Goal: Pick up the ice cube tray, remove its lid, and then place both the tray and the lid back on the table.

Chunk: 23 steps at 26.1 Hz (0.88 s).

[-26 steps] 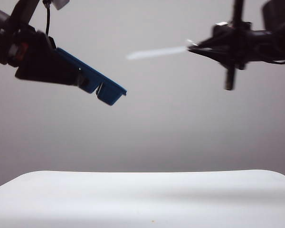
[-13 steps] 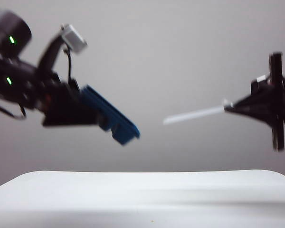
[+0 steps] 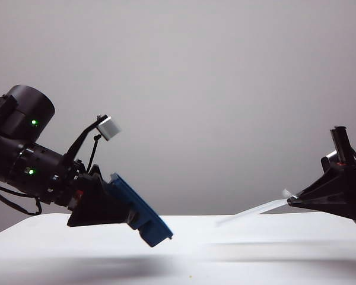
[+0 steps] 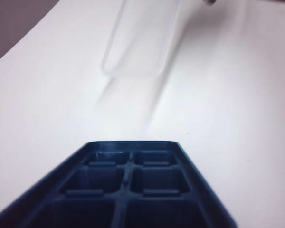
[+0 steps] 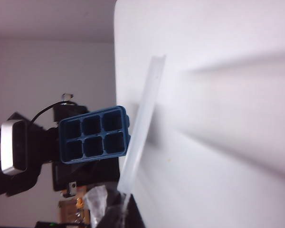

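Two pieces, already apart, both held low over the counter point(image 3: 184, 237). Left tool point(image 3: 115, 205) grips one end of the ice cube tray point(image 3: 141, 215); the tray hangs tilted, its free end dipping toward the counter's left part, not yet touching as far as the exterior view tells. Tray compartments look empty in the left wrist view point(image 4: 116, 190). Right tool point(image 3: 293, 200) is clenched on the far edge of the lid point(image 3: 249, 212), which juts out thin and nearly level toward the tray, well apart from it, above the counter's right part. Whether the lid's free tip grazes the counter cannot be told; its shadow lies close beneath. Step in hand, by my judgement: setting both down. To do it well, level the tray before lowering so it lands flat on its base rather than on one corner, then release. Lower the lid until its free edge rests on the counter, then let go, so the light plastic does not skid or flip.
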Each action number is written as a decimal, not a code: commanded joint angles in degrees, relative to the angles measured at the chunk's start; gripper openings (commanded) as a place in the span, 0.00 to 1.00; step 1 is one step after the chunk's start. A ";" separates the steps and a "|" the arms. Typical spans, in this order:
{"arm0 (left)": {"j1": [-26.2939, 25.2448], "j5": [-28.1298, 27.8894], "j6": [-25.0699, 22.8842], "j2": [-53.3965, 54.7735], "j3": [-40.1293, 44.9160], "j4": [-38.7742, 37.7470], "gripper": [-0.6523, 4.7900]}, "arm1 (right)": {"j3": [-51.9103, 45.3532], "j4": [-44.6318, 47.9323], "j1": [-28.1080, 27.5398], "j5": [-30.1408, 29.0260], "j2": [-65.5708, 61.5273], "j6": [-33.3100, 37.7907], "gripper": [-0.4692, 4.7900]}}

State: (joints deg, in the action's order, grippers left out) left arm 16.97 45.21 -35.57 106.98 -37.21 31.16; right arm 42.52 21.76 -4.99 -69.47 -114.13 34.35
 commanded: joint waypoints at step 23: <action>0.07 -16.09 -5.92 -6.56 -0.11 -16.20 1.00 | 0.55 -7.85 0.07 1.64 2.29 -6.67 0.21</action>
State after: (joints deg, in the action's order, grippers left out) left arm 16.95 30.22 -41.36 102.59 -37.17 14.98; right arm 42.83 13.02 -5.02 -67.07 -113.45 28.84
